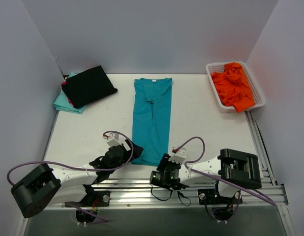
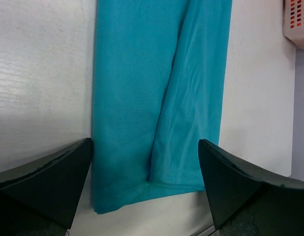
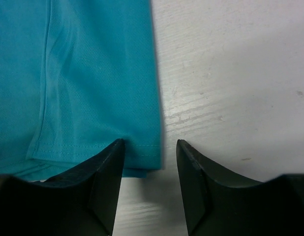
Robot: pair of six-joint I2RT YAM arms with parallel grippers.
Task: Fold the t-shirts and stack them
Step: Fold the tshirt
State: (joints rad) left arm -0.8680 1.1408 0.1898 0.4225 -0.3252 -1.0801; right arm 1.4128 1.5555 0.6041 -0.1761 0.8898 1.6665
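Step now: The teal shirt lies in the middle of the worktop, folded into a long strip. I think the sides are done and the bottom-to-top fold comes next.
Left end effector: Spread wide and holding nothing. It sits at the near left corner of the strip.
Right end effector: Partly spread and holding nothing. It sits at the near right corner, and the hem lies between its tips.
Next move: I think both must pinch the near hem and carry it up to the collar, moving together.
Black shirt: Folded, far left, on top of another teal shirt.
Orange shirts: Bunched in a white basket, far right.
In the way: Nothing lies on the strip.
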